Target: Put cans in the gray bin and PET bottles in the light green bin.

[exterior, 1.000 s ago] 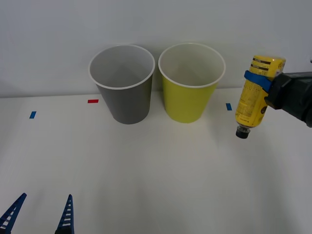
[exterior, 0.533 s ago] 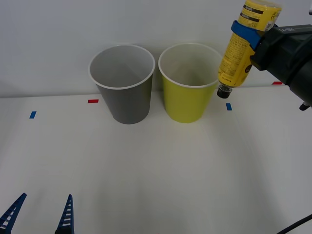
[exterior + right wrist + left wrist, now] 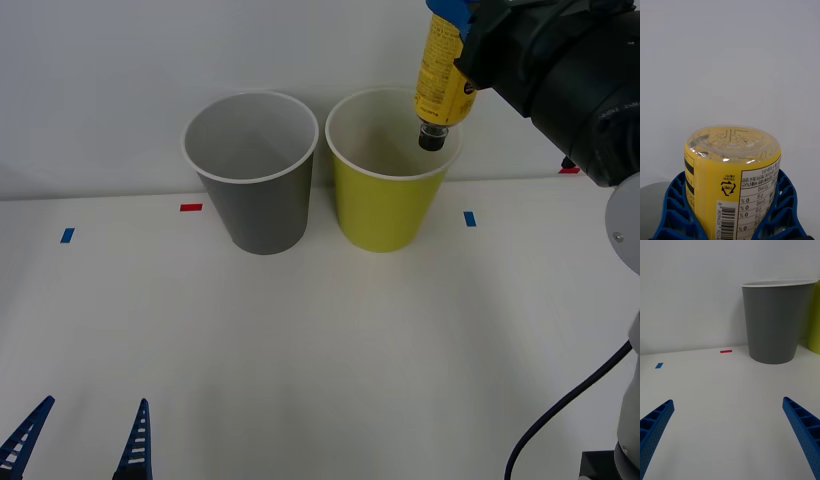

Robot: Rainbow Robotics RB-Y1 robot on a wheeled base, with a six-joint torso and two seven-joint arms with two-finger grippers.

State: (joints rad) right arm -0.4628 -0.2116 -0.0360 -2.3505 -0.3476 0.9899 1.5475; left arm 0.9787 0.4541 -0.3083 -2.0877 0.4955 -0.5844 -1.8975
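PET bottle: clamped in right gripper, cap down, over light green bin mouth; not yet dropped. Gray bin: looks empty. Left gripper: spread wide, parked low near table's front edge.

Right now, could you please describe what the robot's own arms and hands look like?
The right arm is bulky, with matte black housings, and a thin black cable loops below it. Both hands have blue ribbed, lattice-like fingers: the right hand shows curved open-cell pads, and the left hand has slim tapered fingers with pale rung-like stripes along them.
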